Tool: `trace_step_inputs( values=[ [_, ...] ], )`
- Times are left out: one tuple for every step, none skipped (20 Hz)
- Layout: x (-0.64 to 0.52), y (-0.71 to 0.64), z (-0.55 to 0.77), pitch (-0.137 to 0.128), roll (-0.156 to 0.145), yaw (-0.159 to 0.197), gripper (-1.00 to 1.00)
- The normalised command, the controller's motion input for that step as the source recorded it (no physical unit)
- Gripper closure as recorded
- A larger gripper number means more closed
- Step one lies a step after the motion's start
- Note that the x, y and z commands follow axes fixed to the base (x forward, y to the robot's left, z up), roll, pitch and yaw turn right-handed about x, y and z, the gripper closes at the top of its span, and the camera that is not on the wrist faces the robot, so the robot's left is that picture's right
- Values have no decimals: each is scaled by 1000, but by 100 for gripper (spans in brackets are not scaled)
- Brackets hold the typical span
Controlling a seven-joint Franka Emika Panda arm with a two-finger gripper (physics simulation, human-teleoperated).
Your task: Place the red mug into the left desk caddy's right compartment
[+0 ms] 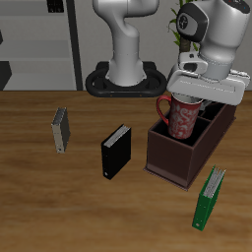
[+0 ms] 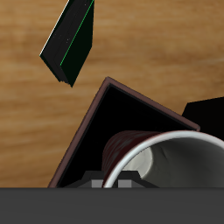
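My gripper point(image 1: 192, 97) is shut on the rim of the red mug point(image 1: 184, 116) and holds it upright in the air. The mug has a pale speckled pattern, and its red handle points away from the caddy. It hangs just above the dark maroon-brown left desk caddy point(image 1: 175, 157), over the section nearer the table's front edge. The mug's bottom is about level with the caddy's walls. In the wrist view the mug's white rim point(image 2: 166, 144) is close up, with the caddy's dark open section point(image 2: 114, 118) under it. The fingertips are visible at the mug's rim.
A green book point(image 1: 208, 199) stands near the table's front edge, just in front of the caddy; it also shows in the wrist view point(image 2: 70, 39). A black book point(image 1: 116, 151) stands mid-table beside the caddy. A grey book point(image 1: 61, 129) stands farther off.
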Motion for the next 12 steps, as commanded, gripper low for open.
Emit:
trace_step_inputs(
  values=[
    [3,151,-212,17,74,-41,100],
    [37,109,-357,26,5,-16,100],
    [164,228,-485,96,41,-6,100],
    [118,250,-419,35,64,62,100],
    [118,113,-339,34,38,32,100],
    [-12,-45,-7,0,0,0,100],
    [336,189,-1051,174,36,-38,100],
    [222,-74,-552,58,-50,14,100],
    [86,-68,-264,25,-40,12,100],
    [258,13,-542,87,13,-4,100],
    [183,-94,-521,96,-3,19,100],
    [159,-87,-454,39,-56,5,100]
  ],
)
